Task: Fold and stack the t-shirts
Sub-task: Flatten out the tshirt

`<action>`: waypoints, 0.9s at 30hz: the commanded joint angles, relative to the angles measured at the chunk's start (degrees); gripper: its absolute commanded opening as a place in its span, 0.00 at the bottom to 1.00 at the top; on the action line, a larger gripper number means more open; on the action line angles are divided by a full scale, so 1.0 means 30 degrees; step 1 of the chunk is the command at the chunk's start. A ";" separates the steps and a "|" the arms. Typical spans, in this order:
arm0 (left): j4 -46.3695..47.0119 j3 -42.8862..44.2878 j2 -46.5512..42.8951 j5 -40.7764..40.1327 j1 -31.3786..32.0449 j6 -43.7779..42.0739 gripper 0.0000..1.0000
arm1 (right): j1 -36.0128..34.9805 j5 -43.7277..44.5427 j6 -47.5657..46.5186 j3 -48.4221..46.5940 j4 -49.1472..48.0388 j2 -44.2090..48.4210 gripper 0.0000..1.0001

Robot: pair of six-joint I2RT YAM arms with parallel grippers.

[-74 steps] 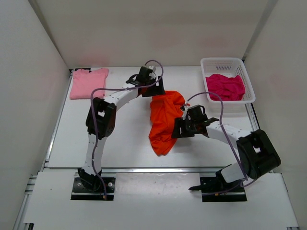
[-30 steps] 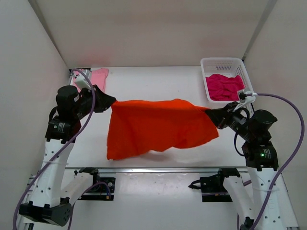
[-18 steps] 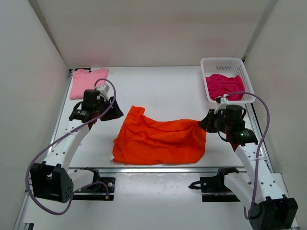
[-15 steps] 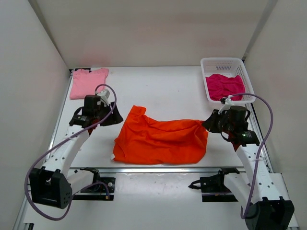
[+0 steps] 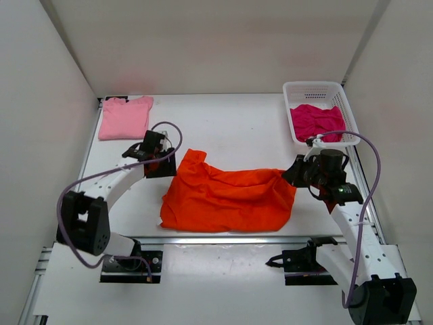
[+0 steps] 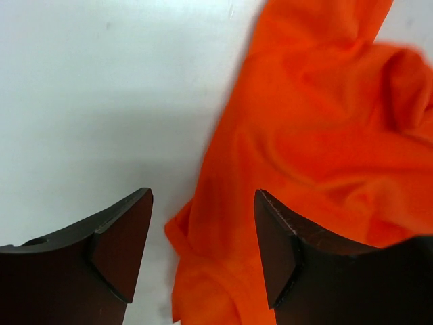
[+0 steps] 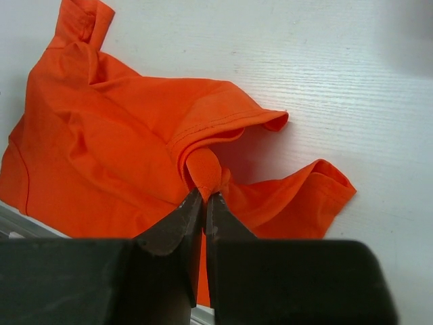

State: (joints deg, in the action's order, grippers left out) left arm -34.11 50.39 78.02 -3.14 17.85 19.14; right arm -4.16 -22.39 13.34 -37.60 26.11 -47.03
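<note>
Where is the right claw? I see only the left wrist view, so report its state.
Observer: The right claw is shut on a pinched fold at the right edge of the orange shirt.
Operator: Good. Now tell me where the pink shirt lies.
Observer: The pink shirt lies flat at the far left, apart from the orange shirt.
</note>
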 commanded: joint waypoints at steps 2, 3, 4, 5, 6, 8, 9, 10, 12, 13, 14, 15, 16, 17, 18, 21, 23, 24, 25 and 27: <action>0.1379 0.2713 0.3104 0.0481 -0.0353 0.0799 0.72 | -0.0341 -0.0270 -0.0258 0.0201 -0.1056 -0.0147 0.00; 0.1611 0.3208 0.3637 0.0953 -0.0440 0.0828 0.71 | -0.0370 -0.0299 -0.0258 0.0172 -0.1114 -0.0116 0.00; 0.2193 0.3300 0.4396 0.1509 -0.0412 0.1089 0.69 | -0.0225 -0.0416 -0.0171 0.0143 -0.1115 -0.0145 0.00; 0.2837 0.3127 0.4955 0.1717 -0.0267 0.1266 0.66 | -0.0107 -0.0620 -0.0229 0.0142 -0.1057 -0.0203 0.00; 0.3047 0.3125 0.5222 0.1603 -0.0149 0.1413 0.65 | -0.0193 -0.0622 -0.0171 0.0200 -0.0940 -0.0088 0.00; 0.3427 0.3562 0.6244 0.1107 0.0406 0.1706 0.65 | -0.0048 -0.0680 -0.0375 0.0084 -0.0852 -0.0086 0.01; 0.3488 0.3680 0.6743 0.0553 0.0554 0.1765 0.65 | -0.0019 -0.0709 -0.0405 0.0084 -0.0735 0.0029 0.00; 0.3720 0.3855 0.6980 0.0315 0.0584 0.1882 0.66 | -0.0105 -0.0739 -0.0376 0.0113 -0.0879 0.0118 0.00; 0.3985 0.4237 0.7857 0.0546 0.0584 0.1971 0.67 | -0.0224 -0.0710 -0.0318 0.0143 -0.0822 0.0147 0.00; 0.4102 0.4296 0.8006 0.0895 0.0497 0.2319 0.66 | -0.0223 -0.0681 -0.0201 0.0171 -0.0851 0.0206 0.00; 0.4278 0.4181 0.8037 0.0986 0.0642 0.2613 0.66 | -0.0339 -0.0709 -0.0229 0.0172 -0.0880 0.0293 0.00; 0.4627 0.4354 0.8124 0.0900 0.0556 0.2674 0.64 | -0.0341 -0.0710 -0.0171 0.0201 -0.0793 0.0294 0.00; 0.4660 0.4500 0.8270 0.0957 0.0845 0.2703 0.56 | -0.0486 -0.0768 -0.0113 0.0288 -0.0938 0.0265 0.00; 0.4544 0.4792 0.8561 0.0958 0.0964 0.2703 0.37 | -0.0342 -0.0797 -0.0112 0.0347 -0.0939 0.0294 0.00; 0.4340 0.5085 0.8709 0.0987 0.1052 0.2442 0.24 | -0.0457 -0.0682 -0.0025 0.0347 -0.0997 0.0381 0.00; 0.2933 0.6433 0.9181 0.0348 0.1637 0.1623 0.00 | -0.0399 -0.0624 0.0180 0.0347 -0.0676 0.0674 0.00; 0.2378 0.6932 0.7812 -0.0446 0.1901 0.1210 0.00 | -0.0342 -0.0564 0.0180 0.0027 -0.0530 0.0879 0.00; 0.2259 0.7136 0.6555 -0.0768 0.1903 0.1151 0.00 | -0.0399 -0.0563 0.0036 0.0054 -0.0442 0.0996 0.00; 0.2055 0.7458 0.5818 -0.0800 0.1845 0.1122 0.00 | -0.0051 -0.0476 -0.0052 -0.0120 -0.0528 0.1084 0.00; 0.2023 0.7957 0.2692 -0.0917 0.1523 0.1150 0.00 | 0.0301 -0.0912 -0.0228 -0.0675 -0.0703 0.1901 0.00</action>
State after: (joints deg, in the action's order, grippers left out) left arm -27.51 69.30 100.55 -3.22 23.18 23.75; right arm -4.62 -24.10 13.47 -36.91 26.24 -44.47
